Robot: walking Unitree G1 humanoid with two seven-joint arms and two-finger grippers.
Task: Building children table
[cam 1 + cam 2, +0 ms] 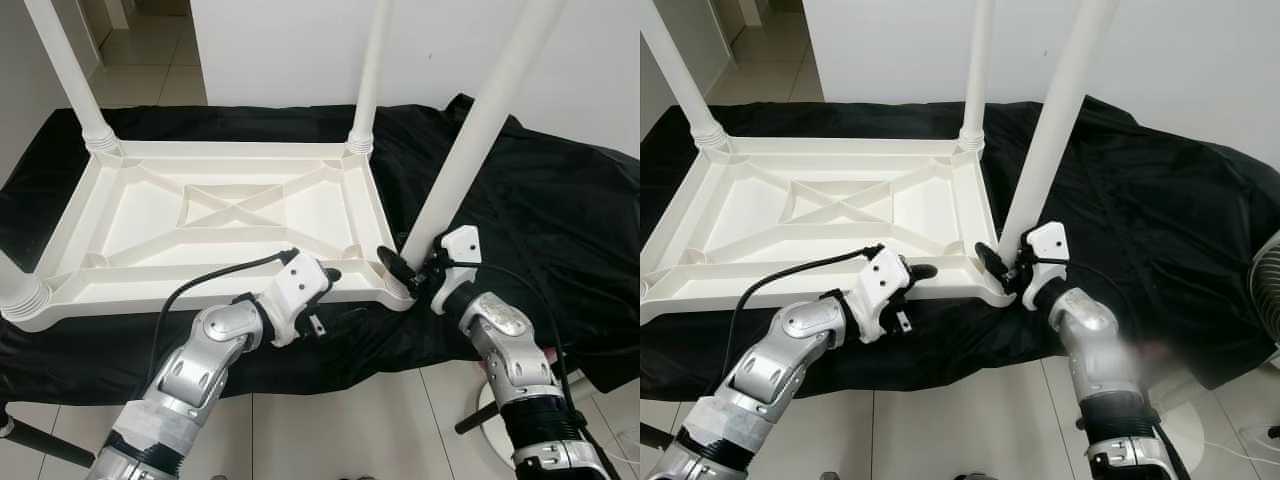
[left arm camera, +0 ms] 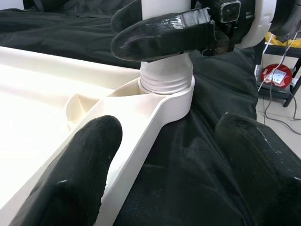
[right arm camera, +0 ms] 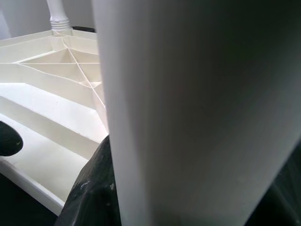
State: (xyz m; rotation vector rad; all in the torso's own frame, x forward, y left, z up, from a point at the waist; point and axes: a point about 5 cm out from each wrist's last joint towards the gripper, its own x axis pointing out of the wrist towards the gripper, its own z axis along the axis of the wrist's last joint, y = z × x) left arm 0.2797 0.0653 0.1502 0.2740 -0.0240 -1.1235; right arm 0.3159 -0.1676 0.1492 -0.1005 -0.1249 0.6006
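A white children's table [image 1: 150,215] lies upside down on a black cloth [image 1: 560,220]. Legs stand up at the far left corner [image 1: 70,75], the far right corner [image 1: 368,75] and the near left corner [image 1: 15,285]. The near right leg [image 1: 480,130] leans a little to the right in its corner socket [image 2: 167,92]. My right gripper [image 1: 410,272] is shut on this leg just above the socket, and one finger [image 2: 160,35] wraps across it. My left gripper [image 1: 325,298] is open beside that corner, its fingers [image 2: 80,179] straddling the table's near rim without touching.
The cloth hangs over the near edge above a tiled floor [image 1: 330,430]. A white wall [image 1: 290,50] stands close behind. A fan [image 1: 1265,290] is at the far right, and cables lie on the floor by a red object on a low black shelf.
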